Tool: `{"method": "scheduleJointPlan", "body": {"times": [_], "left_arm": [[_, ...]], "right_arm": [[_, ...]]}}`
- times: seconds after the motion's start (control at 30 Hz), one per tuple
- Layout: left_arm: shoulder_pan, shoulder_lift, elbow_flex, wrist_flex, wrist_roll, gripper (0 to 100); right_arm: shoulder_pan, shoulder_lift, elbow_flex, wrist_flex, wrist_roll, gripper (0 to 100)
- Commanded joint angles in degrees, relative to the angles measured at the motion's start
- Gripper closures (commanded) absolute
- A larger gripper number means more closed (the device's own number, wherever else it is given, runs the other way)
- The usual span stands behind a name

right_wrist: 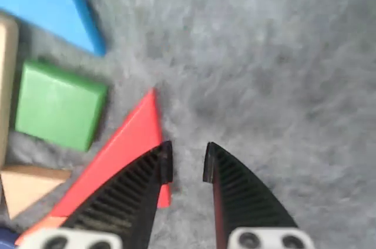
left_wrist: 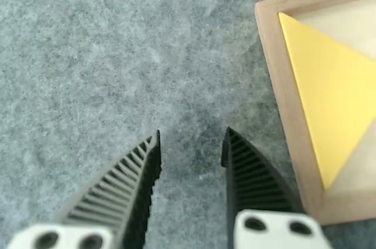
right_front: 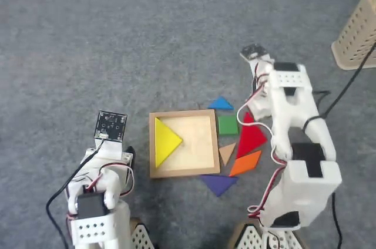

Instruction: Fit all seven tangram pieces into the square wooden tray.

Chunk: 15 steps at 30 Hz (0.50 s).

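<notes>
- Right tool (right_wrist: 188,154): jaws parted by only a narrow gap, nothing between them. It is low over the table (right_front: 117,55). One finger (right_wrist: 141,184) overlaps the edge of the red triangle (right_wrist: 126,143) and the other is over bare grey surface. Whether the finger touches the piece cannot be told.
- Left tool (left_wrist: 192,143): jaws moderately open, holding nothing. It is over the grey surface just beside the tray's outer wall, on the side where the yellow piece lies.
- Tray (right_front: 182,113): square, wooden, flat on the table between the two arms.
- Yellow triangle (right_front: 164,140): inside the tray, long edge along the wall nearest the left arm, apex pointing toward the tray's middle. It is the one piece seated.
- Six pieces lie outside, clustered on the right arm's side of the tray:
- Blue triangle (right_front: 221,104): just off the tray's far corner.
- Green square (right_front: 228,124): just beside the tray wall, near the blue piece.
- Tan triangle (right_front: 226,153): small, just beside the same wall, nearer the arms.
- Red triangle: large, beyond the green and tan pieces, partly under the right arm in the high view.
- Orange parallelogram (right_front: 245,162): close against the red and tan pieces; contact cannot be told.
- Purple triangle (right_front: 218,183): just off the tray's near corner.
</notes>
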State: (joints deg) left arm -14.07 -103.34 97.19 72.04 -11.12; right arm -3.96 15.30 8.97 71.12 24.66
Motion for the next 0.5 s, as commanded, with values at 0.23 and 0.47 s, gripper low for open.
{"method": "scheduleJointPlan", "body": {"times": [0.23, 0.47], "left_arm": [[0.09, -0.35, -0.57, 0.26, -0.26, 83], [0.09, -0.35, -0.57, 0.26, -0.26, 83]], "right_arm": [[-4.18, -17.89, 9.85, -0.31, -10.37, 90.2], [-10.86, -27.12, 25.23, -4.79, -13.98, 79.7]]}}
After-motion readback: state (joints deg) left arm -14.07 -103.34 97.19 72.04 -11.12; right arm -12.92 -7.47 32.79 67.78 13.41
